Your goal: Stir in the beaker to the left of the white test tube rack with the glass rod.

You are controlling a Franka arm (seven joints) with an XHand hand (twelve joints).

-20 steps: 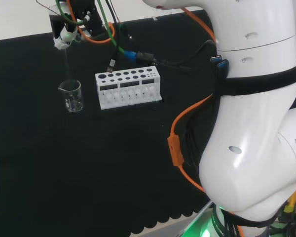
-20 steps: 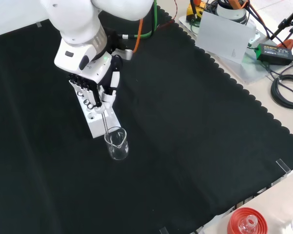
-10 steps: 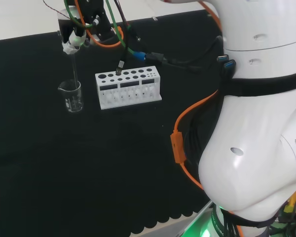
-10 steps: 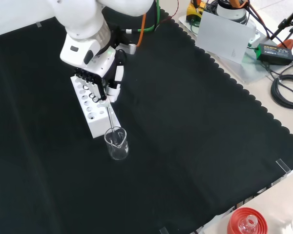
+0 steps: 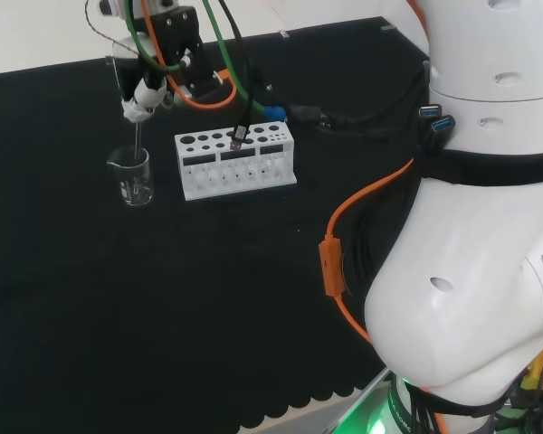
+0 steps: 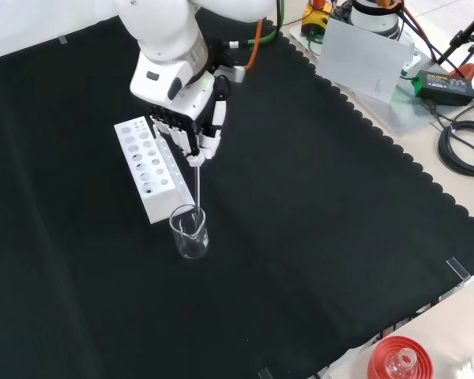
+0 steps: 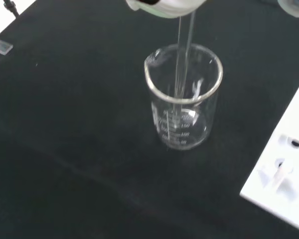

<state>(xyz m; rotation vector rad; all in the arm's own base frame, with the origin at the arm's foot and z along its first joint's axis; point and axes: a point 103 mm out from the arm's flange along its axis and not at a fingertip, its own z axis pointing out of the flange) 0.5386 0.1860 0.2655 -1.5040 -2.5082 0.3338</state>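
A clear glass beaker (image 5: 132, 175) (image 6: 189, 232) (image 7: 183, 97) stands on the black cloth just left of the white test tube rack (image 5: 234, 161) (image 6: 151, 168) in the head view. The hand (image 5: 147, 89) (image 6: 196, 130) hovers above the beaker, its fingers curled round the top of a thin glass rod (image 5: 138, 136) (image 6: 197, 186) (image 7: 183, 55). The rod hangs down and its lower end dips inside the beaker, close to the bottom in the wrist view. I cannot tell whether the beaker holds any liquid.
Orange, green and black cables (image 5: 219, 72) hang from the arm over the rack's far side. A red ribbed ring stand (image 6: 398, 359) with glassware sits at the cloth's near right corner in the front view. A power supply and cables (image 6: 450, 87) lie off the cloth.
The hand has shifted right in the head view, farther back in the front view, tilting the rod. The rod's lower end has stayed in the beaker.
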